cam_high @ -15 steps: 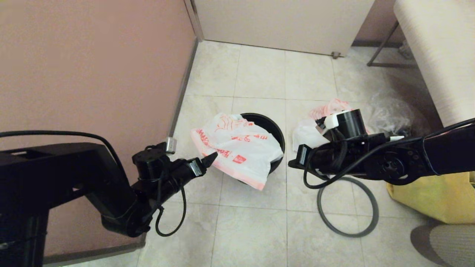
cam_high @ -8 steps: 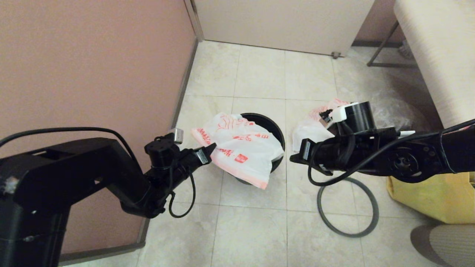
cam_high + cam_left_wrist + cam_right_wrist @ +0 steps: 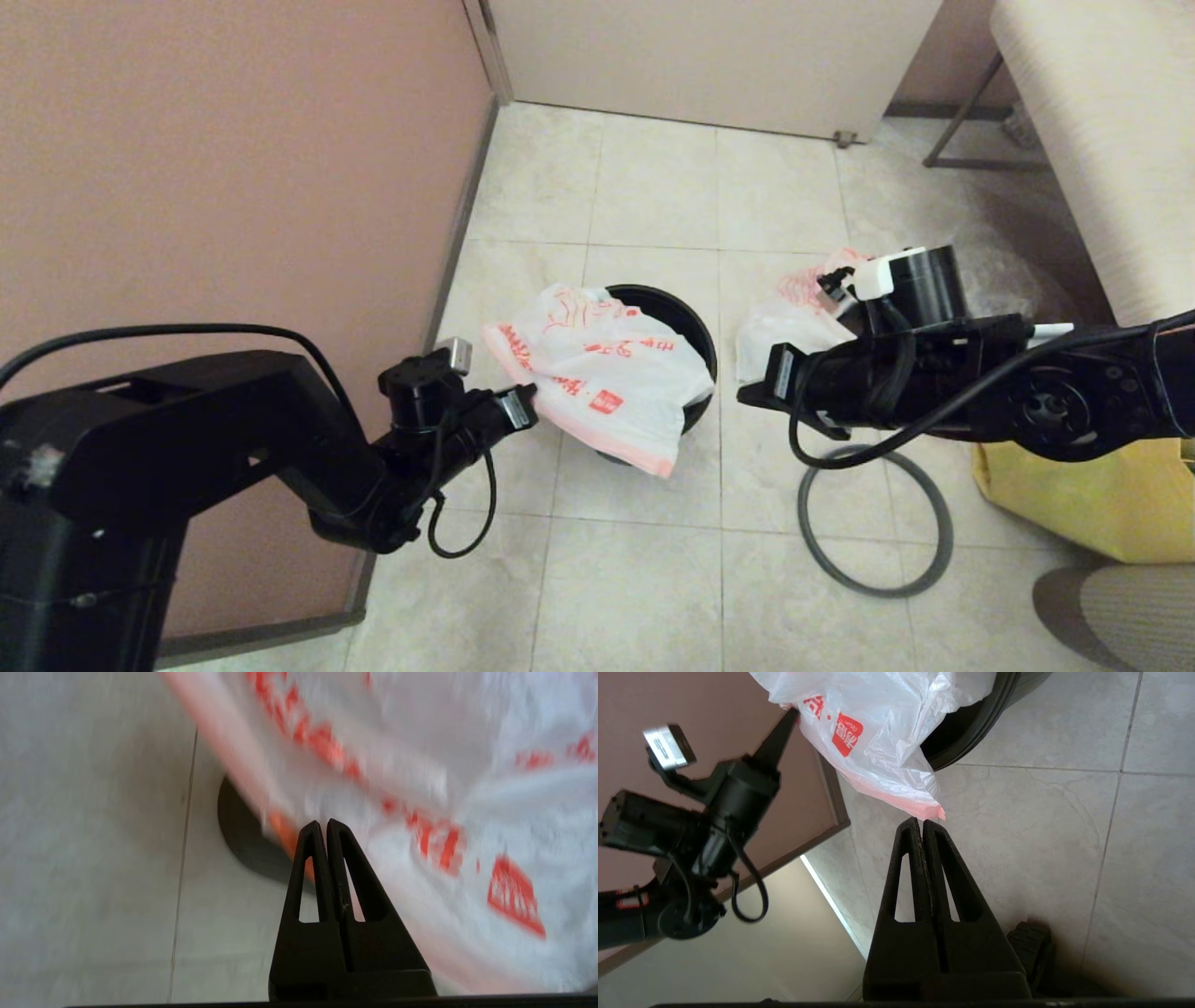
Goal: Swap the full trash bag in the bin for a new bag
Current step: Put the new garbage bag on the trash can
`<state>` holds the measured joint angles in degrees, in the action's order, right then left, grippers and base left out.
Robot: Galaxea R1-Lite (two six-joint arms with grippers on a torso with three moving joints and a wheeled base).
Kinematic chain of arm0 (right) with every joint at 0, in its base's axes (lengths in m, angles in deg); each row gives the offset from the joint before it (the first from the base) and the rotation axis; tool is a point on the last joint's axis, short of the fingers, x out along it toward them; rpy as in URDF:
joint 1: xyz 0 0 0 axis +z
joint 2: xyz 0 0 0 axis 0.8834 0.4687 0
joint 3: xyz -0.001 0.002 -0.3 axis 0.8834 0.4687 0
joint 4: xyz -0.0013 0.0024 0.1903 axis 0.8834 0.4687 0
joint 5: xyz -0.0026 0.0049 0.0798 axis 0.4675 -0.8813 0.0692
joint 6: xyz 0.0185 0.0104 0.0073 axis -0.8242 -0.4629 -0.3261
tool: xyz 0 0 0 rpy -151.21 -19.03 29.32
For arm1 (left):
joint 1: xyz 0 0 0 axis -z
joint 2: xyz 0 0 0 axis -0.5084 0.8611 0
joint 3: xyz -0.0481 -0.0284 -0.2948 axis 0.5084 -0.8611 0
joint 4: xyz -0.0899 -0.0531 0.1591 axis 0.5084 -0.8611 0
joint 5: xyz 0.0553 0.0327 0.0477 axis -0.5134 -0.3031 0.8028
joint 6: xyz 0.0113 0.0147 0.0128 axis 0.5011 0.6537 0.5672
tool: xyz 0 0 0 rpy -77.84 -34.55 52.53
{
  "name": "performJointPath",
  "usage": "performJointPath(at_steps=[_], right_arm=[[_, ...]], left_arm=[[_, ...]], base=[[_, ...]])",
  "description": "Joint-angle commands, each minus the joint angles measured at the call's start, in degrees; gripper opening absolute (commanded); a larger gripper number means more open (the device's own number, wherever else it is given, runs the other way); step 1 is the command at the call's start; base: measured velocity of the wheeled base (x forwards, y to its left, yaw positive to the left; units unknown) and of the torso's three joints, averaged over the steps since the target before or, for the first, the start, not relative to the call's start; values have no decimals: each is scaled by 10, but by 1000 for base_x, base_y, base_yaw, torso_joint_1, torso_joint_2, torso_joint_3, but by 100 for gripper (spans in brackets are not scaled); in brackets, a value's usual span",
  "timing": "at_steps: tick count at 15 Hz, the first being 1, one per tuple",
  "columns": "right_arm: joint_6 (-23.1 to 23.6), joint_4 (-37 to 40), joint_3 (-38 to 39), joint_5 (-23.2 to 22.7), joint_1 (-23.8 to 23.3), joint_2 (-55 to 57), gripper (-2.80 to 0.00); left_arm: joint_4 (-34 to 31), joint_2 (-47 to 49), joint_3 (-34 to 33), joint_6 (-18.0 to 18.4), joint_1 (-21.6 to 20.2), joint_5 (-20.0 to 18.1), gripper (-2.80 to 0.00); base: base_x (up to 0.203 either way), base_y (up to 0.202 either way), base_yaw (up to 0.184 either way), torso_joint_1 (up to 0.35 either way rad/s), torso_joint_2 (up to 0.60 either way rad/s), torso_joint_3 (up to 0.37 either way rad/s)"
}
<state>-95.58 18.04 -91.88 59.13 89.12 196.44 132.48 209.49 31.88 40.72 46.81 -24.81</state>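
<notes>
New bag (image 3: 597, 378) draped over bin (image 3: 695, 331), spilling past rim toward 7 o'clock, orange edge hanging over floor tile. Bin near frame centre in head view. Left claw (image 3: 532, 403) at bag's 9 o'clock edge, fingers pressed together, holding nothing, just over orange border. Right claw (image 3: 922, 823) hovering at 3 o'clock of bin, pressed together, holding nothing. Grey hoop (image 3: 873, 523) flat on floor at 5 o'clock. Full trash bag (image 3: 784, 327) at 3 o'clock behind right arm. Yellow bag (image 3: 1092, 499) beyond, at 4 o'clock.

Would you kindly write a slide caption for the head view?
Left claw shut, empty, by the new bag draped over the bin; right claw shut nearby.
</notes>
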Motion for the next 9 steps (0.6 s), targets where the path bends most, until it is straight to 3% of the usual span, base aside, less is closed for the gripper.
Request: performJointPath(at_steps=[1, 3, 5, 6, 7, 9], right_arm=[[-2, -1, 1, -1, 2, -2, -280], [-2, -1, 4, -1, 1, -3, -280], [-3, -2, 12, -1, 2, -2, -280], [-3, -2, 13, -1, 2, 0, -280], [-4, -2, 13, -1, 2, 3, -280], [-3, -5, 13, -2, 2, 5, -280]], left_arm=[[3, -27, -28, -1, 0, 0, -280], [-22, -65, -51, -1, 3, 2, -280], [-98, -123, -64, -1, 11, 5, -280], [-123, -133, -66, -1, 13, 7, -221], [-122, -125, -62, -1, 11, 8, 0], [-118, -74, -41, 0, 0, 11, 0]], base=[[0, 0, 0, 0, 0, 0], [0, 0, 0, 0, 0, 0], [0, 0, 0, 0, 0, 0], [0, 0, 0, 0, 0, 0], [0, 0, 0, 0, 0, 0], [0, 0, 0, 0, 0, 0]])
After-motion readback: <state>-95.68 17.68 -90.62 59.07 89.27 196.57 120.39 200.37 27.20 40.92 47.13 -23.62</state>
